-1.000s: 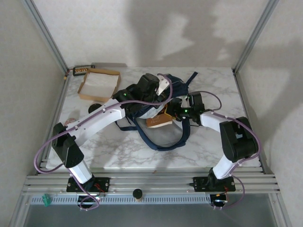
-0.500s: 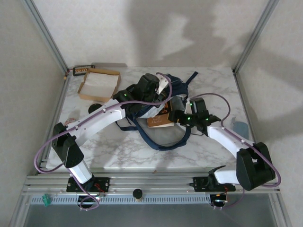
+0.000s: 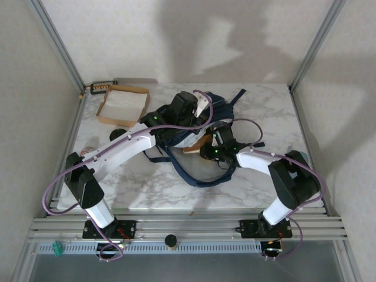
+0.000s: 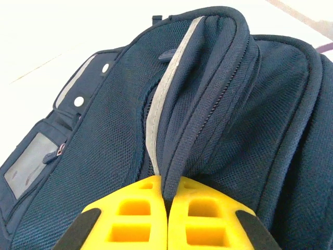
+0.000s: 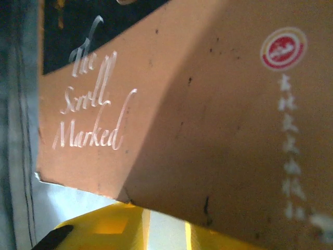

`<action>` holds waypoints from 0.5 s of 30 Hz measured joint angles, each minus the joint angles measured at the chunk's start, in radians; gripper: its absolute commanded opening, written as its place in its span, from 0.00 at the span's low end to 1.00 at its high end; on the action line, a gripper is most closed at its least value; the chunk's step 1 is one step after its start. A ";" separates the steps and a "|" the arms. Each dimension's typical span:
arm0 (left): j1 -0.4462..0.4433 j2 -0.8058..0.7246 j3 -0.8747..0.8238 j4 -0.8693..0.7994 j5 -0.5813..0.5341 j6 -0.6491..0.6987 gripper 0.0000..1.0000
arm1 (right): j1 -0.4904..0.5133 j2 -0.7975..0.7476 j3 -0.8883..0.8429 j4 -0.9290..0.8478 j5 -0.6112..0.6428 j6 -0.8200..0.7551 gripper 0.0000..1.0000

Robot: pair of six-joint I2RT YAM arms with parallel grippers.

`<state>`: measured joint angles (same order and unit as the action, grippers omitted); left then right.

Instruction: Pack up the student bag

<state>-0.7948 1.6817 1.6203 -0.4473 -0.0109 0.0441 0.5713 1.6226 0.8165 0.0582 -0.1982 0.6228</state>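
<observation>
The student bag point(image 3: 220, 104), navy with a pale stripe, lies at the middle of the table. My left gripper point(image 3: 198, 114) is shut on a raised fold of its zipper edge; the yellow fingers point(image 4: 135, 213) pinch the navy fabric point(image 4: 208, 104) between them. An orange-brown book point(image 3: 192, 147) with white script pokes out at the bag's near side. My right gripper point(image 3: 205, 153) sits right at the book's near edge. In the right wrist view the book's cover point(image 5: 208, 104) lies over the tips of the yellow fingers point(image 5: 99, 229), which stand a little apart with pale surface showing between them.
A shallow brown cardboard box point(image 3: 122, 104) sits at the back left, with a small dark tray point(image 3: 100, 89) behind it. The bag's dark straps point(image 3: 200, 176) loop toward the near edge. A black round object point(image 3: 117, 134) lies beside the left arm.
The right arm swung out to the right and came back, its gripper now further left against the book. Less of the book shows. The left gripper has kept its hold.
</observation>
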 measured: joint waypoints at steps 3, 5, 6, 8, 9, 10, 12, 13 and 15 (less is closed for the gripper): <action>0.000 0.000 0.000 0.002 -0.005 -0.032 0.00 | -0.025 0.025 0.039 0.056 0.026 -0.022 0.26; 0.000 0.002 0.000 0.007 -0.012 -0.058 0.00 | -0.035 0.027 0.045 0.058 0.025 -0.044 0.32; 0.000 0.005 0.000 0.010 -0.013 -0.071 0.00 | -0.038 0.026 0.045 0.055 0.023 -0.054 0.34; 0.000 0.013 0.000 0.019 -0.016 -0.098 0.00 | -0.042 0.010 0.032 0.050 0.017 -0.076 0.36; 0.000 0.020 0.000 0.026 -0.016 -0.111 0.00 | -0.045 -0.011 0.018 0.044 0.015 -0.082 0.37; 0.000 0.029 0.001 0.033 -0.016 -0.126 0.00 | -0.048 -0.052 -0.008 0.035 0.016 -0.090 0.40; -0.002 0.051 0.005 0.047 -0.011 -0.158 0.00 | -0.061 -0.163 -0.062 -0.002 0.016 -0.100 0.43; -0.005 0.067 0.013 0.053 -0.008 -0.179 0.00 | -0.074 -0.233 -0.087 -0.025 0.016 -0.104 0.43; -0.010 0.102 0.038 0.060 -0.003 -0.219 0.00 | -0.110 -0.362 -0.109 -0.080 0.024 -0.106 0.43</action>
<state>-0.8043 1.7836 1.6585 -0.3874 -0.0135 -0.1753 0.4614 1.2610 0.7074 -0.0223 -0.1745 0.5163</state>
